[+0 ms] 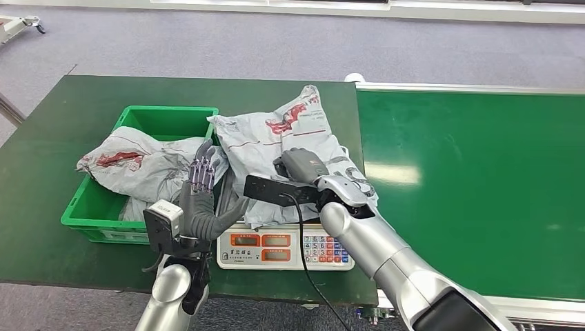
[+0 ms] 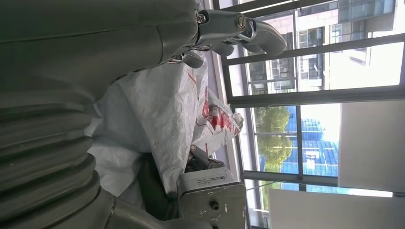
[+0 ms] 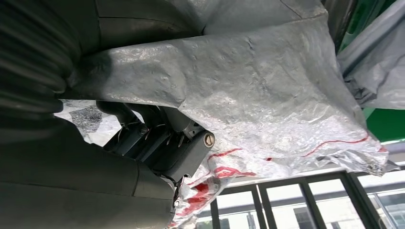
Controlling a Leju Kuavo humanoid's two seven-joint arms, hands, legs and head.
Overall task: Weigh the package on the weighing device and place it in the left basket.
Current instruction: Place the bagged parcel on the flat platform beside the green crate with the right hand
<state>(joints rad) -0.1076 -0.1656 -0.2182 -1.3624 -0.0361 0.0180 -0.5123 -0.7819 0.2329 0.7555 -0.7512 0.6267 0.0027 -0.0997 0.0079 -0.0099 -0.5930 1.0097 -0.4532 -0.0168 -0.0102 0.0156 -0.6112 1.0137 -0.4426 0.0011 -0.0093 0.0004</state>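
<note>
In the head view, a grey package (image 1: 290, 148) with red print is seen lying on the scale (image 1: 284, 249), which stands at the near edge of the dark green bench (image 1: 62, 138); the package overhangs the scale toward the back and reaches close to the bench's right edge, where a green conveyor belt (image 1: 476, 186) begins. The right hand (image 1: 303, 172) is laid on the package's near part, and whether the plastic is gripped cannot be told from here. The left hand (image 1: 203, 200) is held upright and released, fingers spread, between the scale and a green basket (image 1: 162, 121) just to the left. The basket's near rim sits close to the bench's front edge, and a second grey package (image 1: 141, 165) is draped over its right wall. Bare bench is left behind and to the left of the basket. In the left wrist view, the left hand (image 2: 95, 43) is seen holding nothing, its fingertips (image 2: 267, 38) apart from the package (image 2: 162, 109); windows (image 2: 310, 95) are seen behind. In the right wrist view, the package (image 3: 267, 90) is draped over the right hand (image 3: 162, 138), whose fingers (image 3: 143, 131) are curled beneath the plastic and grasp it.
</note>
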